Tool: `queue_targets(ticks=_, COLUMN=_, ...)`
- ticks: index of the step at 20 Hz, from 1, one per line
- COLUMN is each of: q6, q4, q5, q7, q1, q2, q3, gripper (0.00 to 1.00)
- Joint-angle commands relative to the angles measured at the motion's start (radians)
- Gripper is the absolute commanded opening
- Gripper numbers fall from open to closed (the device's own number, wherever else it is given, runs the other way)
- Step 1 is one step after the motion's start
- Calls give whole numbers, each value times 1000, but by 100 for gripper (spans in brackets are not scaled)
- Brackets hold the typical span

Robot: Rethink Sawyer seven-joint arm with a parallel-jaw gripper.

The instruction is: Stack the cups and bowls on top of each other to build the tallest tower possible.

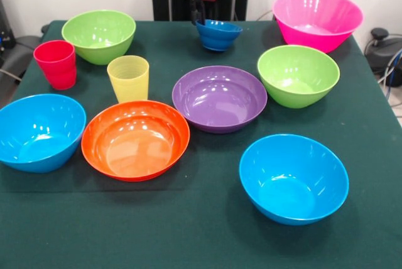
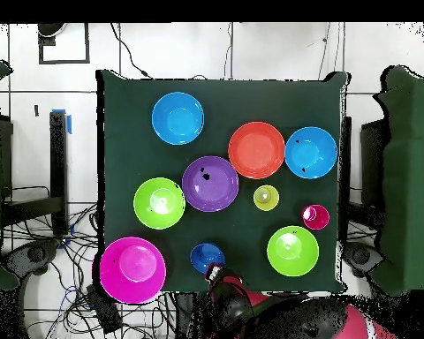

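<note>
Nearest, a light blue bowl (image 1: 293,178) sits empty, far from the claw (image 1: 198,12), which grips the small dark blue bowl (image 1: 218,34) by its rim.

My front camera sits low and close across the desk (image 1: 201,231), facing the arm's base. My overhead camera looks straight down from high up, base at the bottom edge, taking in surrounding floor. Only the overhead one shows the whole green desktop.

Eight glossy plastic bowls sit upright and unstacked: big pink (image 1: 317,19), small dark blue (image 1: 218,34), two lime green (image 1: 98,35) (image 1: 298,75), purple (image 1: 219,98), orange (image 1: 135,139), two light blue (image 1: 39,131) (image 1: 293,178); red tumbler (image 1: 56,63) and ridged translucent yellow tumbler (image 1: 129,78) stand apart, upright
</note>
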Motion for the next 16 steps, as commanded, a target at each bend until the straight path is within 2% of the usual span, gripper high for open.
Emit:
queue_targets(ticks=1, q6=94, q4=-159, q5=-10, q7=58, q1=3, q2=-3, q3=65, gripper=0)
queue_targets(ticks=16, q6=110, q4=-210, q5=-7, q7=37, q1=32, q2=-7, q3=39, gripper=0)
